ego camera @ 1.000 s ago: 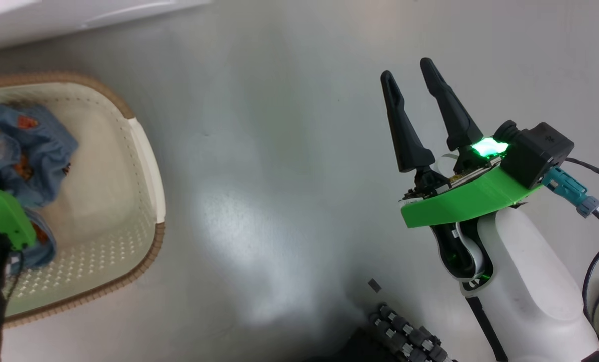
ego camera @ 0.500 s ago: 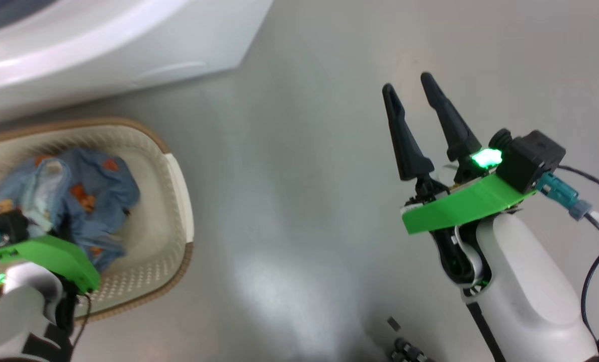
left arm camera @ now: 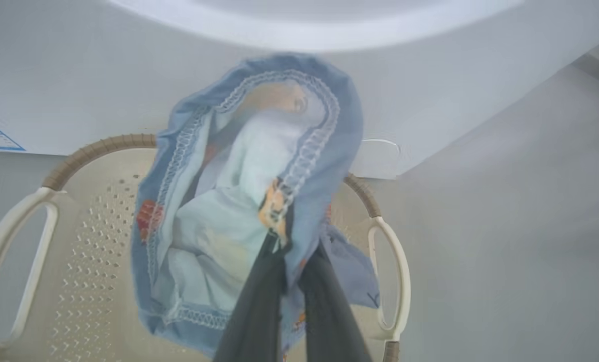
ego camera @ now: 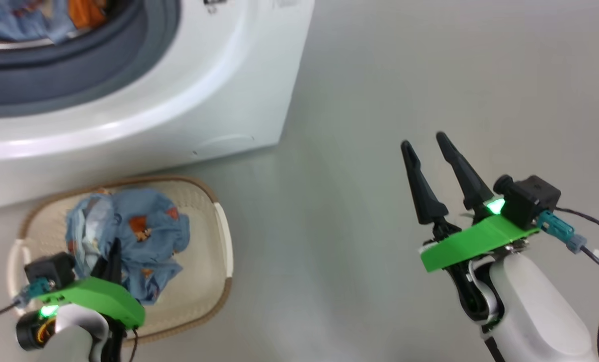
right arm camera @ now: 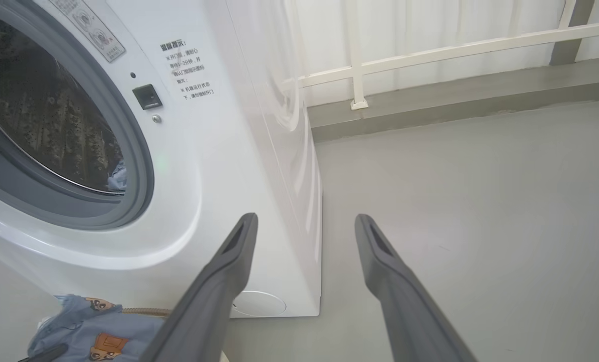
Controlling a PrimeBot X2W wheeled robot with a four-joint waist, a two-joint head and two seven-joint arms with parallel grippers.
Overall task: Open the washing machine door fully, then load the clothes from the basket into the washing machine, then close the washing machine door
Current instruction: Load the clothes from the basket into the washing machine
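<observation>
L pincer [left arm camera: 294,247] is clamped tight on the clothes [left arm camera: 249,201], a blue bundle bunched over the basket [ego camera: 225,241], which sits on the floor [ego camera: 379,75] just in front of the washing machine [ego camera: 203,90]. R pincer [ego camera: 423,140] hangs empty w/ fingers apart, well off to the machine's right. More blue fabric [ego camera: 12,22] lies in the drum [right arm camera: 53,110].

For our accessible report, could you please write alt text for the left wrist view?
The left gripper is shut on a light blue cartoon-print garment with white lining, bunched over the cream perforated basket. The white washing machine front stands just behind it, with grey floor at the right.
</observation>
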